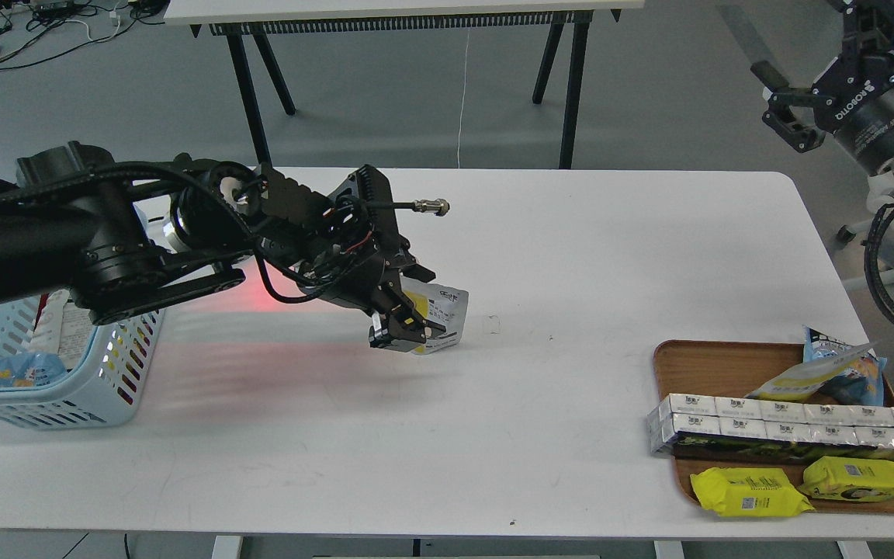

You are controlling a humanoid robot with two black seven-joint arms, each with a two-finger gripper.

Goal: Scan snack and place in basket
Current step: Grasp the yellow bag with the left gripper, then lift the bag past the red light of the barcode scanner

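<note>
The snack [444, 312], a small yellow and white stand-up pouch, stands upright on the white table [571, 256] near its middle. My left gripper [402, 326] reaches in from the left, angled downward, and its fingers are closed around the pouch's left side, low near the table top. The light blue slotted basket [127, 365] sits at the table's left edge, partly behind my left arm, with some packets inside it. My right gripper [781, 105] is raised high at the upper right, off the table, open and empty.
A brown wooden tray [715, 365] at the front right holds a row of white cartons [788, 423], two flat yellow packs [750, 493], and a blue-and-yellow bag [839, 365]. A red glow [261, 299] lies on the table by my left wrist. A second table's legs stand behind.
</note>
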